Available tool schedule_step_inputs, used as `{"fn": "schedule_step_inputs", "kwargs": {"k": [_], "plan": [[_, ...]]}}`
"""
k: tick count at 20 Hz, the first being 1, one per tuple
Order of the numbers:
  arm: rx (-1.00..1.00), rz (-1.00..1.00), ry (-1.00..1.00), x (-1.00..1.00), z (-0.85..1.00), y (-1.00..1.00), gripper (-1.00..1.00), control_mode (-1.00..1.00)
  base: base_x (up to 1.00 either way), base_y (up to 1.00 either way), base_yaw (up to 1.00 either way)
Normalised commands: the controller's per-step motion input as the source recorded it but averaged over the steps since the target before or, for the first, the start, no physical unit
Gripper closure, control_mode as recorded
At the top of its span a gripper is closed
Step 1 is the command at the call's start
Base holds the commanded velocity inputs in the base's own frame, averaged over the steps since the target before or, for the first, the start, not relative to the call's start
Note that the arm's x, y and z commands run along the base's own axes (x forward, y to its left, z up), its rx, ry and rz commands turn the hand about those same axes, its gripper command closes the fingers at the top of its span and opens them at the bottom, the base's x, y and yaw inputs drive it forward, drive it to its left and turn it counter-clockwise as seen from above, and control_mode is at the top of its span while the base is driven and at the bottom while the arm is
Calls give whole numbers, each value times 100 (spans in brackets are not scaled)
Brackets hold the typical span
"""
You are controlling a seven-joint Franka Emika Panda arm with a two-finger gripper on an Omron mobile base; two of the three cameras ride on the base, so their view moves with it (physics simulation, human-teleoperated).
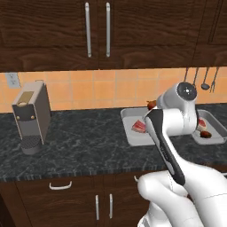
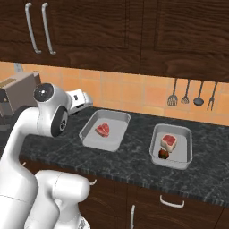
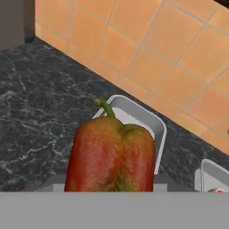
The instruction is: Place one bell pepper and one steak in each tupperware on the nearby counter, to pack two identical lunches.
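Observation:
My gripper [image 2: 88, 102] is shut on a bell pepper [image 3: 112, 154], a red-orange one with a green stem that hides the fingertips in the hand view. The held pepper [image 1: 152, 105] hangs high over the left tupperware [image 1: 128, 128], above the black counter [image 1: 88, 142]. That tupperware [image 2: 117, 117] holds one steak [image 2: 103, 130]. In the right tupperware [image 2: 183, 152] lie a steak [image 2: 169, 141] and a second bell pepper [image 2: 163, 154]. Beyond the held pepper, the hand view shows the left tupperware [image 3: 138, 116].
A grey coffee machine [image 1: 31, 115] stands on the counter at the far left. Kitchen utensils [image 2: 192, 96] hang on the orange tiled wall behind the right tray. Dark wall cabinets [image 1: 97, 31] hang above. Drawers with silver handles [image 1: 60, 185] run below the counter edge.

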Motion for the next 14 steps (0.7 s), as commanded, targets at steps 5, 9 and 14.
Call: {"fn": "schedule_step_inputs", "kwargs": {"k": [5, 9, 14], "plan": [[0, -15, 13, 38, -61, -47, 100, -100, 0, 0, 0], [6, -16, 25, 56, -70, -43, 100, -100, 0, 0, 0], [23, -29, 13, 41, -57, -6, 100, -100, 0, 0, 0]]}}
